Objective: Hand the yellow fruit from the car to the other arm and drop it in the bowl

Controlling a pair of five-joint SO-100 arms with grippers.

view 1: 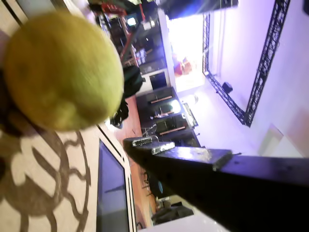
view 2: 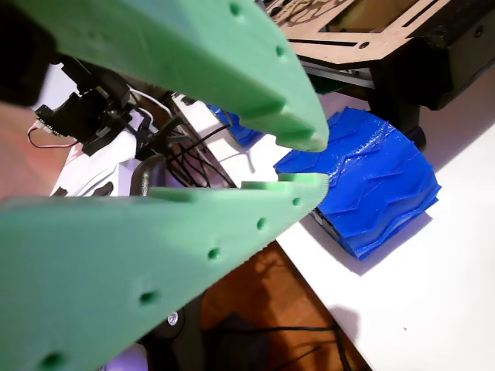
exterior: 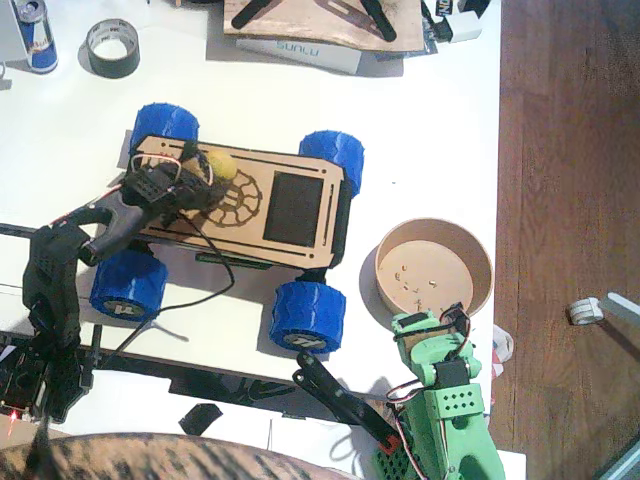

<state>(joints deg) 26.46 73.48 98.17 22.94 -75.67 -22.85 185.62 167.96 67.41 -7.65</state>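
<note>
Green right gripper [exterior: 432, 328] rests w/ fingers [view 2: 294, 193] narrowly parted, empty, beside the tan bowl [exterior: 434, 268], while farther out the black left gripper [exterior: 200, 178] sits at the yellow fruit [exterior: 221, 164] on the car [exterior: 255, 205] deck by the emblem, grip can't tell.

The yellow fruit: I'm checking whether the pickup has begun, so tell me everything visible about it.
The yellow fruit is small, round and dull yellow-green with a finely pitted, lemon-like skin. It sits on the car, on the wooden deck's engraved round emblem near the left end. The left pincer, black, is at the fruit; whether its fingers grip it cannot be told. In a wrist view it fills the upper left, with one dark finger apart from it.
</note>
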